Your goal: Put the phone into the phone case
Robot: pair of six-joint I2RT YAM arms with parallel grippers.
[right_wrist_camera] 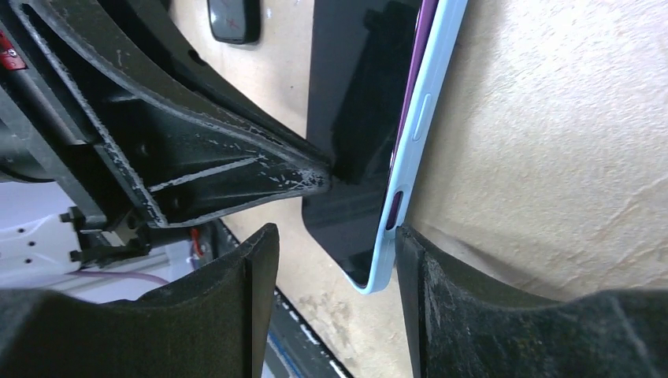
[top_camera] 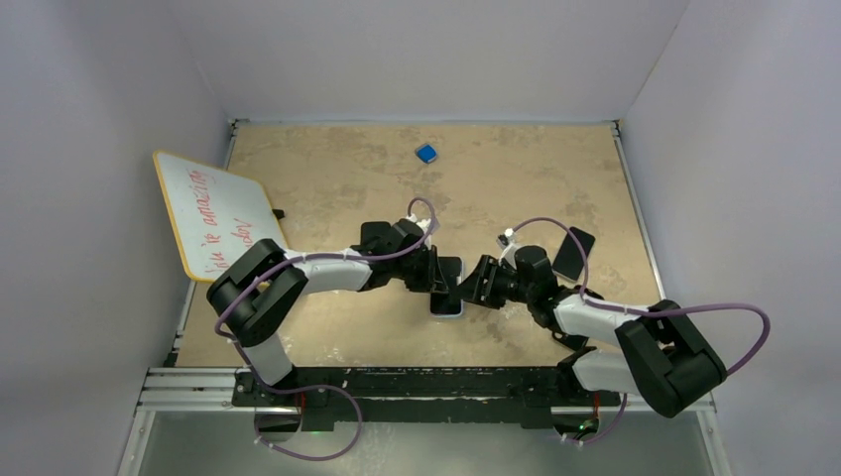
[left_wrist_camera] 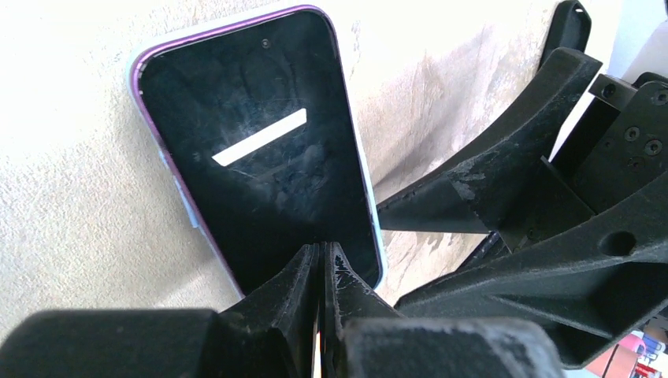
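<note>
The phone [top_camera: 446, 294] lies screen up on the table's middle, its purple edge sitting inside the light blue case [top_camera: 448, 313]. In the left wrist view the phone [left_wrist_camera: 252, 142] fills the centre with the case's rim [left_wrist_camera: 377, 232] around it. My left gripper [left_wrist_camera: 324, 253] is shut, its tip pressing on the screen's near end; it also shows in the top view [top_camera: 434, 280]. My right gripper [right_wrist_camera: 335, 252] is open and straddles the phone's corner [right_wrist_camera: 354, 94]. One of its fingers [right_wrist_camera: 413, 276] touches the case's side [right_wrist_camera: 417, 134]. It also shows in the top view [top_camera: 474, 285].
A black flat device [top_camera: 573, 253] lies just right of the right wrist. A small blue block [top_camera: 426, 153] sits at the back. A whiteboard [top_camera: 213, 208] leans at the left wall.
</note>
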